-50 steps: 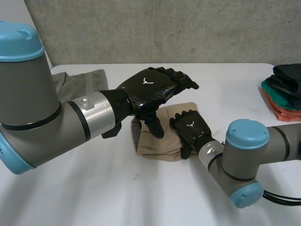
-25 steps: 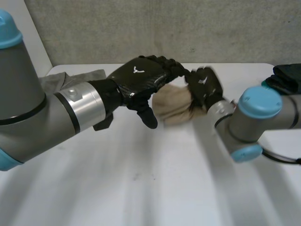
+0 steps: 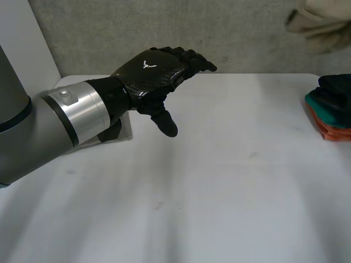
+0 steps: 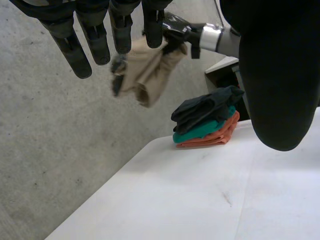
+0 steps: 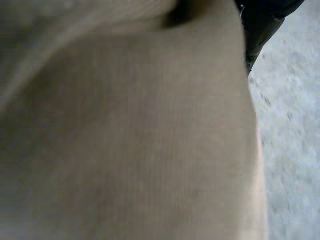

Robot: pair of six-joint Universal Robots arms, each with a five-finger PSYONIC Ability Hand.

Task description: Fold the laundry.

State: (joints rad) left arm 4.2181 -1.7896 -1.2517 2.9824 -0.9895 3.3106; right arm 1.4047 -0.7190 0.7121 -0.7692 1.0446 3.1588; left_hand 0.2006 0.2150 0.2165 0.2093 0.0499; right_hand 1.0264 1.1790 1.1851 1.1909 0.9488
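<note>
Soft, even light falls bright on the white table (image 3: pixel 219 181). The left hand (image 3: pixel 148 76) shows a dull sheen across its back. Close against the right wrist camera, the cloth (image 5: pixel 125 140) looks dim and shaded.

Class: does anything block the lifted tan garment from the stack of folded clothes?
Nothing visible does. The tan garment hangs from the right hand, higher than the stack, with open air between; the left hand hovers apart over the table.

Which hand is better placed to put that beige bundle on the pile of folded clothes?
Likely the right hand: it holds the beige bundle in the air, on the same side as the pile. The left hand hangs open and empty over the table, farther away.
</note>
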